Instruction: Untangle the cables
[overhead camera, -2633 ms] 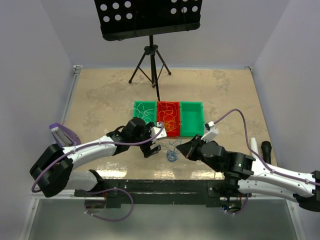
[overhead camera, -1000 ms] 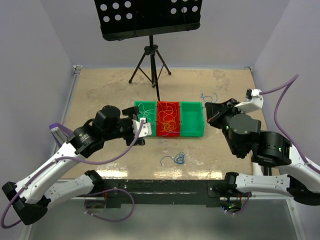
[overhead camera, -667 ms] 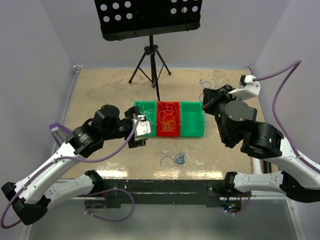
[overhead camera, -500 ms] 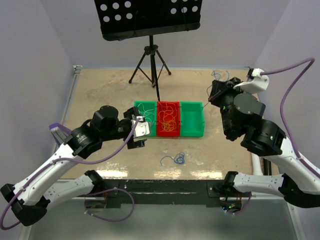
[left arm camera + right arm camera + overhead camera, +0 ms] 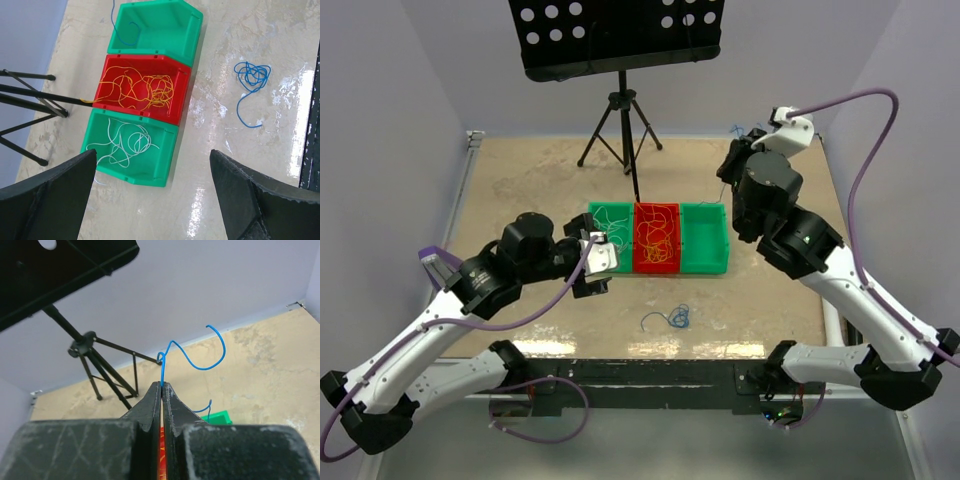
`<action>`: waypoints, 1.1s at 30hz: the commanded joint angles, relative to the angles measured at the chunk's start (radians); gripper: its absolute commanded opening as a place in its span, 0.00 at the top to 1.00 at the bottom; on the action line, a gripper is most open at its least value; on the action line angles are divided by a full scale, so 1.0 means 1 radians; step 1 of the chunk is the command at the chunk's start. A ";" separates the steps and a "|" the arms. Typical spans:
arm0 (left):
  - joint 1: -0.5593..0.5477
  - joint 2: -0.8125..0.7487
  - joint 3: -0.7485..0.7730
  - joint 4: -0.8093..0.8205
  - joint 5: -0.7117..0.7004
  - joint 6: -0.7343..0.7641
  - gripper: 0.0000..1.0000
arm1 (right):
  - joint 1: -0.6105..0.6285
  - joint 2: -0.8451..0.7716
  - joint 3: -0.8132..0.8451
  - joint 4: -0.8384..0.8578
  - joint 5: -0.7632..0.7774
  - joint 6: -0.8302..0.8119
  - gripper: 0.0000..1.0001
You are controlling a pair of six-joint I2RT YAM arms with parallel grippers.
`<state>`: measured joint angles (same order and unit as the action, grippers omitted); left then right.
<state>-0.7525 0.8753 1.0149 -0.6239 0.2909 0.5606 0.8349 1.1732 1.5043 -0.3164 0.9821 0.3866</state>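
Clump: blue cables [image 5: 670, 318] lay tangled on the counter [image 5: 520, 180], nearest my bases, apart from the bins.
Left hand: my left hand [image 5: 152, 170] hung above the bins, fingers wide apart, holding nothing.
Bins: white strands [image 5: 131, 142] filled the left green bin [image 5: 166, 159]; yellow-orange strands [image 5: 150, 90], the red bin [image 5: 183, 100] beside it.
Right hand: my right hand [image 5: 161, 386] pinched one blue strand [image 5: 197, 362], raised at the far right.
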 commanded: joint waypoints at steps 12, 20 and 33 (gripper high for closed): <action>0.002 0.011 0.010 0.024 0.004 -0.068 0.00 | -0.085 0.098 -0.191 -0.045 -0.243 0.204 1.00; 0.002 0.036 0.057 0.055 -0.064 -0.094 0.00 | -0.164 0.140 -0.366 0.049 -0.430 0.293 1.00; 0.002 0.031 0.059 0.062 -0.055 -0.090 0.00 | -0.298 0.186 -0.555 0.112 -0.628 0.368 1.00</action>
<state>-0.7528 0.9173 1.0302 -0.5999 0.2314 0.4892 0.5587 1.3369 0.9680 -0.2462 0.4145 0.7166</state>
